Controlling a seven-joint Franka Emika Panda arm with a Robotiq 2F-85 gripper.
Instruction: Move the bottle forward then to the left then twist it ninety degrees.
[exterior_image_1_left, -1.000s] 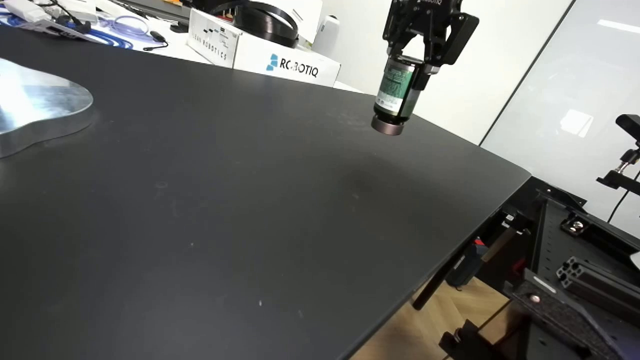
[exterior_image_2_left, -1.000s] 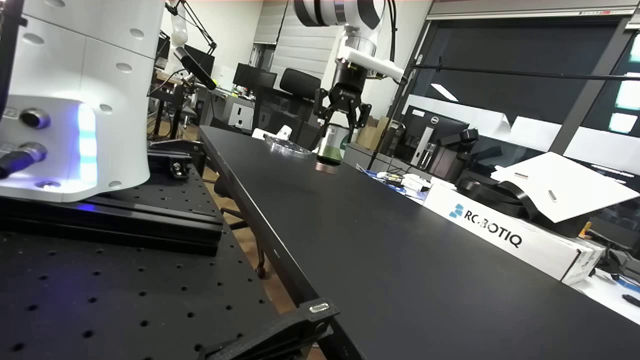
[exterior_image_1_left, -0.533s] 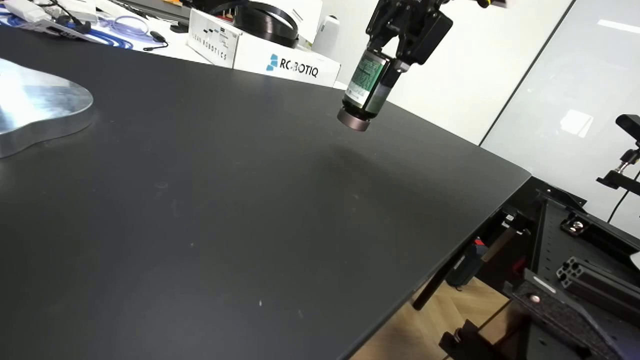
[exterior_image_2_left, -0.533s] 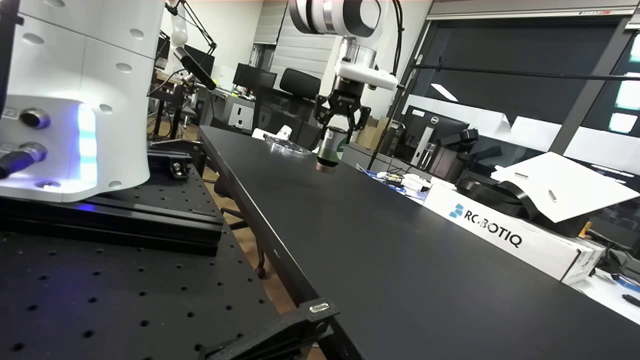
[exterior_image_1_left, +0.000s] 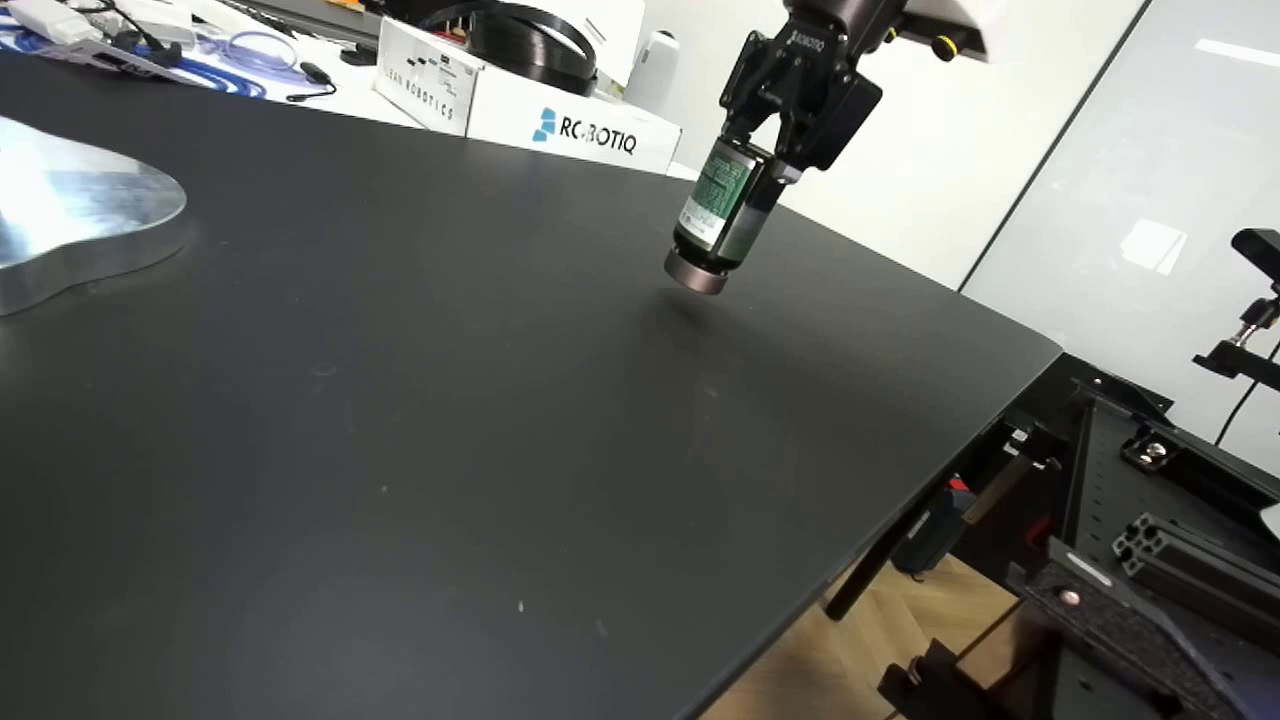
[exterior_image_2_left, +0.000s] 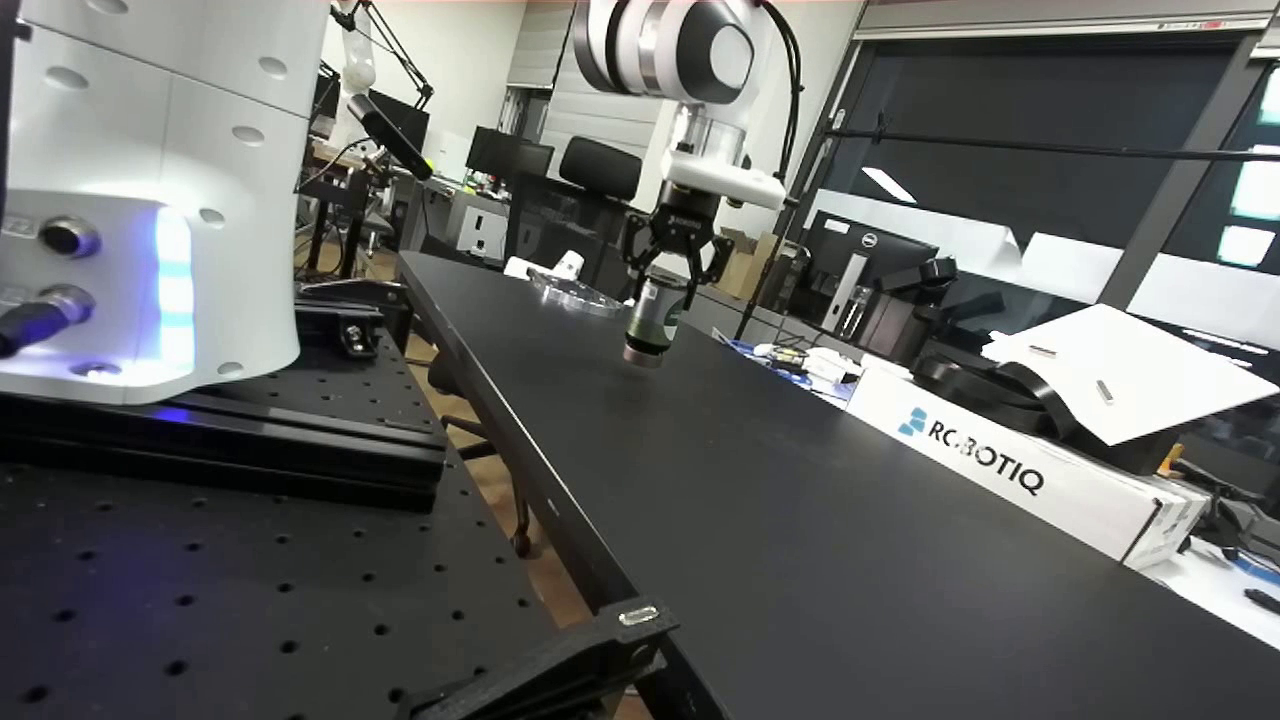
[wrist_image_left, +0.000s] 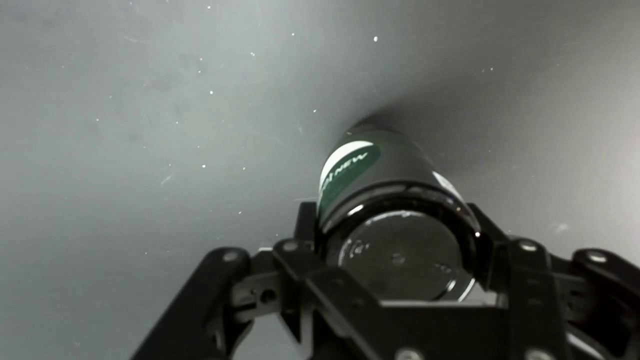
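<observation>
The bottle is dark green with a pale label band and a brownish-grey cap. It hangs upside down, cap lowest, and tilted. It shows in both exterior views (exterior_image_1_left: 715, 205) (exterior_image_2_left: 655, 316), a little above the black table (exterior_image_1_left: 450, 420), with a dark shadow just below the cap. My gripper (exterior_image_1_left: 762, 165) is shut on the base end of the bottle, also in an exterior view (exterior_image_2_left: 664, 284). In the wrist view my gripper (wrist_image_left: 395, 225) has a finger on each side of the bottle (wrist_image_left: 387, 162); its round base faces the camera and its cap is hidden.
A shiny silver slab (exterior_image_1_left: 95, 225) lies on the table, also in an exterior view (exterior_image_2_left: 575, 294). A white Robotiq box (exterior_image_1_left: 570, 135) with black items on it stands beyond the table's long edge, also in an exterior view (exterior_image_2_left: 985, 465). The robot base (exterior_image_2_left: 160, 230) stands beside the table.
In an exterior view the gripper and bottle have moved left, then down, and the bottle leans more. In both exterior views the cap is now lower, nearer the table. The gripper stays shut on the bottle.
</observation>
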